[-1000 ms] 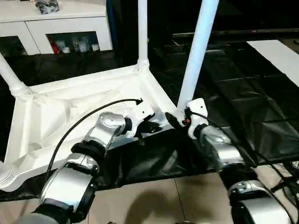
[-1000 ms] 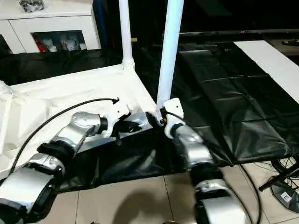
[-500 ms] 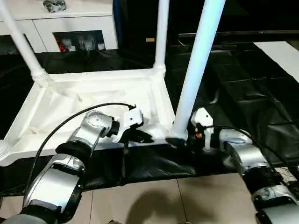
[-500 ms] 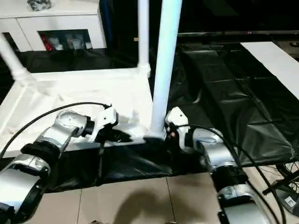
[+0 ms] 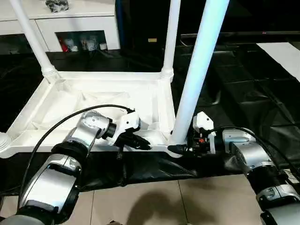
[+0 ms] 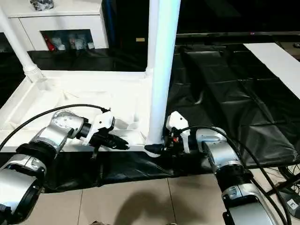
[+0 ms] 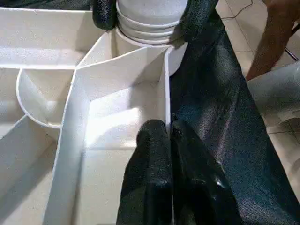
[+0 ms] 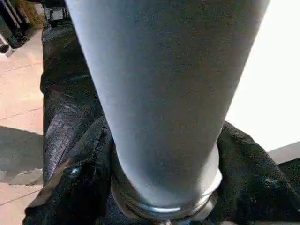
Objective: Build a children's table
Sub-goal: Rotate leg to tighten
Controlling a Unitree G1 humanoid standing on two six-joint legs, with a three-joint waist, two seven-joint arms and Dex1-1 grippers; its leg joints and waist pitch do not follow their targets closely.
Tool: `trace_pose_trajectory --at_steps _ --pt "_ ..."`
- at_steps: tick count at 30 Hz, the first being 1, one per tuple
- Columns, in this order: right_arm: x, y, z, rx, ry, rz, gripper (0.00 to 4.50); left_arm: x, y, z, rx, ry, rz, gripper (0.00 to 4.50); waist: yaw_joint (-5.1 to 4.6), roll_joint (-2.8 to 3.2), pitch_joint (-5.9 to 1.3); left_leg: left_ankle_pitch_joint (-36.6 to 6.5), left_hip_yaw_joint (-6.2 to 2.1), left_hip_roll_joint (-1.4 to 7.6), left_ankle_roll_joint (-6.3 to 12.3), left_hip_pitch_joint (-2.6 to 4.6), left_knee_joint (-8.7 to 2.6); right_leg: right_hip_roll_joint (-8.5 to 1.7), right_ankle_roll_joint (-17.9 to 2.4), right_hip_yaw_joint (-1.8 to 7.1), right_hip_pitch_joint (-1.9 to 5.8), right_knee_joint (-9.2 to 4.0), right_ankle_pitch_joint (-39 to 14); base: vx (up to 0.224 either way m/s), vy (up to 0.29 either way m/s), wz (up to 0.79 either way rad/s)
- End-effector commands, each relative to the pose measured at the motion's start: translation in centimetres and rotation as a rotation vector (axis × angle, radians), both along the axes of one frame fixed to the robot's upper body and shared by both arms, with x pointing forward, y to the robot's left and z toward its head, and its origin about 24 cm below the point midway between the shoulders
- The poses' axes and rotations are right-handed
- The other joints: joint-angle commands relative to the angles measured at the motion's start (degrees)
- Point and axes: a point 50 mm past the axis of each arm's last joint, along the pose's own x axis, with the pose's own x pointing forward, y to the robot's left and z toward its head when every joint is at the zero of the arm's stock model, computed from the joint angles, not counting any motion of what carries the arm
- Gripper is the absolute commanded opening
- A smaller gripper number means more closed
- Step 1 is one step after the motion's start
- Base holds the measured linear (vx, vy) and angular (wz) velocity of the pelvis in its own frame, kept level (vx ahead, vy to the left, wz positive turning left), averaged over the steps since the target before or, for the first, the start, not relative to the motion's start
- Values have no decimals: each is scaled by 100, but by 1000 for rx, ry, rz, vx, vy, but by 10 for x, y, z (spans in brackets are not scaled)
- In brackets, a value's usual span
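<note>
We clamp our right gripper around the upright near leg at its socket, while our left gripper pinches the tabletop rim beside it.

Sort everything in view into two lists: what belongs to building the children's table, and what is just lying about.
Belongs to the job:
- white plastic rectangular tabletop with raised rim
- white round tube leg at the near corner
- three more white tube legs standing in the corners
- left gripper
- right gripper

Lying about:
- black plastic sheet
- flat thin white board
- white cabinet
</note>
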Motion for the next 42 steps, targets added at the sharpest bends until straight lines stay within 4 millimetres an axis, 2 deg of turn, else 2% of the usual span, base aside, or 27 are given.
trace_pose_trajectory --at_steps 1,2,5,6,7,8,11,13,15,16,17,18,19,20,23,25,28,30,32,34,35,38,39,40,41,42 --pt "-4 14 -8 14 21 0 272 3 -9 5 6 -23 -24 0 -1 -8 -367 -1274 -49 159 419 87 -355 -271 -1547 189 283 -303 -797 0 0 0" --pt "3 13 -10 20 -8 -125 272 5 -13 5 -10 -38 17 0 -7 -10 -357 -1299 -48 159 397 83 -359 -271 -1534 191 275 -309 -843 0 0 0" --pt "11 12 -18 13 -23 -330 272 11 -21 3 -11 -82 118 0 -66 -34 -327 -1552 -62 146 198 86 -385 -277 -1373 194 255 -352 -1450 0 0 0" --pt "12 13 -18 12 -24 -350 271 12 -22 3 -13 -85 128 0 -91 -20 -323 -1699 -73 140 129 112 -395 -282 -1290 195 233 -390 -1746 0 0 0" --pt "13 14 -21 10 -23 -410 271 14 -26 2 -20 -94 160 0 -93 -28 -331 -1708 -75 133 119 121 -388 -282 -1253 194 236 -402 -1813 0 0 0" --pt "15 16 -25 8 -17 -489 271 15 -32 1 -32 -92 189 0 -108 -9 -312 -1739 -77 126 105 114 -394 -280 -1209 200 219 -415 -1924 0 0 0" --pt "17 23 -31 8 -8 -608 270 15 -46 -1 -44 -99 225 0 -146 -25 -324 -1712 -90 116 102 93 -402 -271 -1142 198 229 -428 -1898 0 0 0" --pt "18 34 -36 6 -2 -706 270 15 -60 -2 -59 -109 266 0 -160 22 -331 -1683 -89 129 89 110 -404 -270 -1179 215 203 -413 -1710 0 0 0" --pt "19 45 -40 1 9 -805 270 13 -74 -4 -77 -110 299 0 -200 10 -324 -1725 -85 108 60 101 -407 -258 -1202 206 207 -416 -1651 0 0 0" --pt "19 45 -40 1 9 -805 270 13 -74 -4 -77 -110 299 0 -209 8 -326 -1749 -84 100 56 105 -403 -263 -1193 205 204 -424 -1708 0 0 0" --pt "22 50 -38 21 0 -849 270 12 -81 -4 -93 -109 309 0 -225 25 -327 -1830 -89 97 70 108 -403 -263 -1164 199 204 -443 -1818 0 0 0" --pt "22 52 -36 47 2 -852 305 11 -83 -4 -95 -112 309 0 -235 28 -329 -1871 -89 94 89 114 -398 -260 -1146 200 194 -458 -1832 0 0 0" --pt "22 52 -36 47 2 -852 305 11 -83 -4 -95 -112 309 0 -241 27 -330 -1895 -87 97 108 110 -400 -259 -1140 201 194 -461 -1824 0 0 0" --pt "24 53 -32 85 -8 -866 340 11 -84 -5 -101 -113 308 0 -247 28 -334 -1883 -92 97 136 96 -403 -255 -1140 199 208 -452 -1749 0 0 0" --pt "25 52 -29 111 -7 -847 351 11 -81 -5 -104 -118 301 0 -246 64 -347 -1831 -93 105 192 96 -405 -247 -1222 196 220 -426 -1418 0 0 0" --pt "25 48 -27 97 -33 -824 380 10 -77 -5 -102 -123 281 0 -249 56 -351 -1762 -88 108 227 90 -404 -246 -1283 196 234 -412 -1238 0 0 0" --pt "26 37 -22 87 -57 -764 386 8 -68 -3 -113 -118 223 0 -241 44 -371 -1551 -76 109 307 83 -383 -252 -1366 202 257 -379 -906 0 0 0" --pt "26 32 -20 85 -61 -722 386 6 -65 -3 -118 -112 193 0 -209 47 -400 -1214 -67 112 474 61 -348 -255 -1502 198 299 -316 -403 0 0 0" --pt "24 28 -18 75 -71 -628 386 6 -58 -4 -93 -111 173 0 -180 51 -401 -1012 -52 122 573 55 -330 -244 -1589 186 304 -272 -82 0 0 0" --pt "19 23 -15 52 -81 -495 386 5 -49 -4 -74 -102 135 0 -137 31 -397 -999 -45 115 647 46 -316 -238 -1591 164 336 -275 -86 0 0 0" --pt "17 19 -14 31 -92 -426 386 5 -44 -3 -66 -96 117 0 -127 35 -387 -1039 -39 124 683 42 -313 -250 -1598 169 322 -282 -170 0 0 0" --pt "12 15 -12 9 -90 -327 386 5 -37 -3 -50 -91 94 0 -82 37 -371 -1198 -36 140 585 64 -328 -262 -1546 180 297 -312 -584 0 0 0" --pt "10 13 -12 7 -78 -275 386 5 -34 -2 -41 -89 84 0 -79 16 -364 -1280 -37 137 558 66 -335 -247 -1511 176 301 -328 -724 0 0 0" --pt "9 13 -11 7 -71 -257 386 5 -33 -2 -38 -88 80 0 -64 25 -362 -1307 -41 147 536 77 -340 -255 -1504 181 292 -329 -776 0 0 0" --pt "2 10 -9 -1 -34 -142 386 5 -27 -1 -18 -83 51 0 -58 33 -357 -1372 -43 152 511 90 -348 -245 -1504 180 284 -336 -837 0 0 0" --pt "1 9 -9 -3 -30 -128 386 5 -26 0 -16 -82 46 0 -42 34 -358 -1400 -44 159 517 96 -352 -240 -1507 183 284 -332 -816 0 0 0"
